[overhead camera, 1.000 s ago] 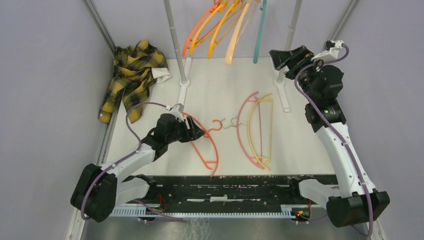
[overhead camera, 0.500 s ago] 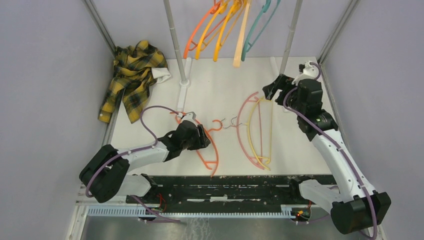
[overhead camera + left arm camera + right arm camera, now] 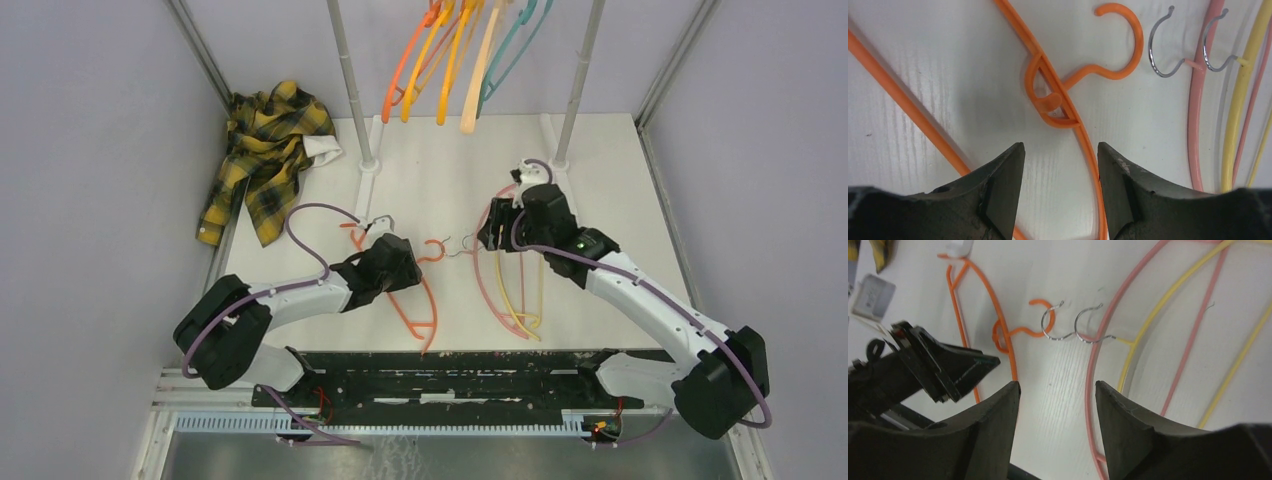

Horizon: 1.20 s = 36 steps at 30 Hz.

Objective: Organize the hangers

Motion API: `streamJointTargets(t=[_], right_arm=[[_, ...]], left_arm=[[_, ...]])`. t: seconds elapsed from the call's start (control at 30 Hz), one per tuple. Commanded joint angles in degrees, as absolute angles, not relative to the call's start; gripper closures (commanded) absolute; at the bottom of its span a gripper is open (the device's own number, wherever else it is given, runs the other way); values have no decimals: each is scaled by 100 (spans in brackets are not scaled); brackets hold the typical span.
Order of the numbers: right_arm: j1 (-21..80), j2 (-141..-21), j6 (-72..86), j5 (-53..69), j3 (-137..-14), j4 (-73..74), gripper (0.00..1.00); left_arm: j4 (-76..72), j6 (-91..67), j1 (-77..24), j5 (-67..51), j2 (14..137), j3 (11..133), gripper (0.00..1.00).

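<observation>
An orange hanger [image 3: 415, 300] lies flat on the white table, its hook toward the middle. My left gripper [image 3: 400, 262] hovers low over its neck, open. In the left wrist view [image 3: 1060, 150] the orange shoulder [image 3: 1060, 95] runs between the fingers, close to the right one. A pink hanger [image 3: 487, 285] and a yellow hanger [image 3: 520, 290] lie nested to the right, metal hooks pointing left. My right gripper [image 3: 490, 228] is open above their hook end [image 3: 1057, 387]; the pink arm [image 3: 1087, 405] passes by its right finger, the yellow one [image 3: 1127, 367] beyond. Several orange, yellow and teal hangers [image 3: 440, 60] hang at the back.
A yellow-and-black plaid shirt [image 3: 265, 155] is heaped at the back left corner. Two grey upright poles [image 3: 352, 90] [image 3: 578, 80] stand on white feet at the back. The two grippers sit close together across the hangers' hooks. Grey walls close in both sides.
My right arm swung down from the back right to over the pink and yellow hangers, its jaws narrowing. My left gripper sank lower over the orange hanger. The hanging hangers swayed.
</observation>
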<state>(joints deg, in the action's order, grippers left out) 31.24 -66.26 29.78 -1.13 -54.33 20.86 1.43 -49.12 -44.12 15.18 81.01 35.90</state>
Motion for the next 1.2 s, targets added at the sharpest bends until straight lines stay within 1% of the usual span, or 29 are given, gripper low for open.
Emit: streamJointTargets(t=[0.0, 0.1, 0.13, 0.27, 0.33, 0.5, 0.7, 0.87, 1.17], right_arm=[[3561, -6704, 2988, -246, -5141, 1919, 35], [3705, -6758, 2997, -290, -5044, 1900, 35], [3727, -6759, 2997, -290, -5018, 1891, 35], [3763, -6725, 2972, -291, -4934, 1882, 35], [3779, -6696, 2971, -275, -4870, 1858, 35], [3795, -6673, 2980, -200, -4679, 1815, 36], [3795, -6663, 2997, -158, -4510, 1768, 36], [3802, -6707, 2989, -101, -4493, 1714, 36], [4092, -7322, 2980, 37, -4583, 1576, 40]], left_arm=[[264, -5212, -4430, 2030, 8204, 3710, 37], [252, -5229, -4429, 2052, 8380, 3762, 38], [255, -5231, -4424, 2067, 8437, 3782, 41], [263, -5232, -4427, 2259, 8606, 3886, 57], [248, -5234, -4429, 2374, 8680, 3921, 59], [228, -5188, -4428, 2534, 8950, 4058, 59], [157, -5258, -4430, 2436, 9113, 4094, 54], [195, -5298, -4430, 2355, 8752, 3955, 52], [609, -5317, -4416, 2928, 8100, 3682, 48]])
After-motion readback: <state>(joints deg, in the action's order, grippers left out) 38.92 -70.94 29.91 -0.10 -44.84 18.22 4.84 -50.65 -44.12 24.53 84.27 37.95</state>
